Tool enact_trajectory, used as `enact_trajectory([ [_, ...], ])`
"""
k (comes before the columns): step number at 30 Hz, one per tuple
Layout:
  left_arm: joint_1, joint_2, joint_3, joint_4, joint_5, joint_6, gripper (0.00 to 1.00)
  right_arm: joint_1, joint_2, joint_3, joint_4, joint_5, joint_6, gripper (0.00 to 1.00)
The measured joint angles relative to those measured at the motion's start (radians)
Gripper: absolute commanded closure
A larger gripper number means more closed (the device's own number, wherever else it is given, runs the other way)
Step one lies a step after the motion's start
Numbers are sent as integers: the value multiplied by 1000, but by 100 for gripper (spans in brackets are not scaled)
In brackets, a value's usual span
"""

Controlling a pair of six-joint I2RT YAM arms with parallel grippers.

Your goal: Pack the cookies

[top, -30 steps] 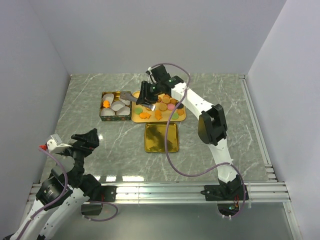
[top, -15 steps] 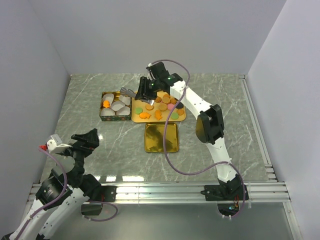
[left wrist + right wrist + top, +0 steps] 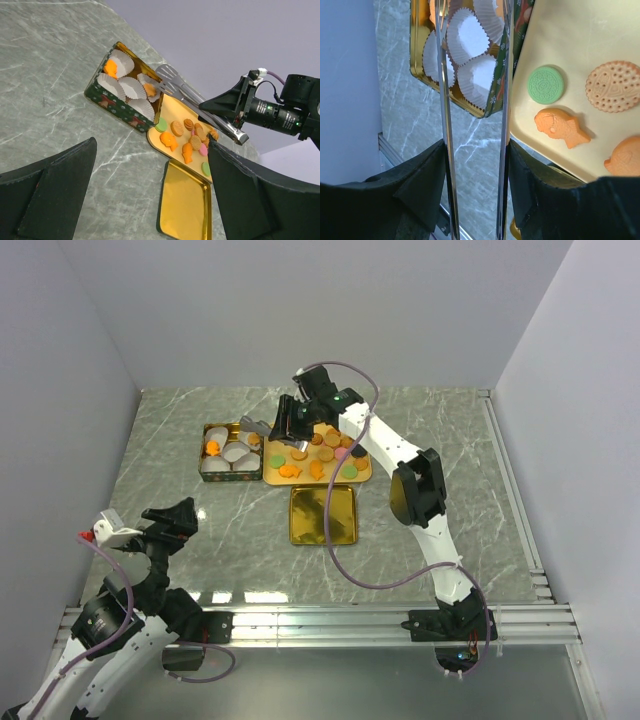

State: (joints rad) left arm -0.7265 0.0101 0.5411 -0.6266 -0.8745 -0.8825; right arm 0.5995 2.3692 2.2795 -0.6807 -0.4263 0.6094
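Veined marble tabletop; round and fish-shaped cookies

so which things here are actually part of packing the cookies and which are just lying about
In the job: cookies on the yellow tray; green tin with white paper cups; tongs, held by the right gripper.
Lying about: gold lid in front of the tray, untouched; left gripper, open, far from everything.
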Motion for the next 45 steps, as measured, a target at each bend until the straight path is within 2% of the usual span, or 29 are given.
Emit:
enact_trajectory([
  [14, -13, 0, 0, -8, -6, 7, 1, -4, -19, 0, 10, 26, 4, 44],
  [21, -15, 0, 0, 2, 2, 25, 1, -5, -103, -37, 7, 60, 1, 45],
  [29, -19, 0, 0, 1, 5, 21, 2, -5, -365, -274, -13, 142, -17, 45],
  [38, -40, 0, 0, 2, 15, 22, 1, -6, -695, -647, -42, 286, -96, 46],
  [45, -46, 0, 0, 10, 20, 23, 1, -7, -740, -731, -100, 356, -176, 46],
])
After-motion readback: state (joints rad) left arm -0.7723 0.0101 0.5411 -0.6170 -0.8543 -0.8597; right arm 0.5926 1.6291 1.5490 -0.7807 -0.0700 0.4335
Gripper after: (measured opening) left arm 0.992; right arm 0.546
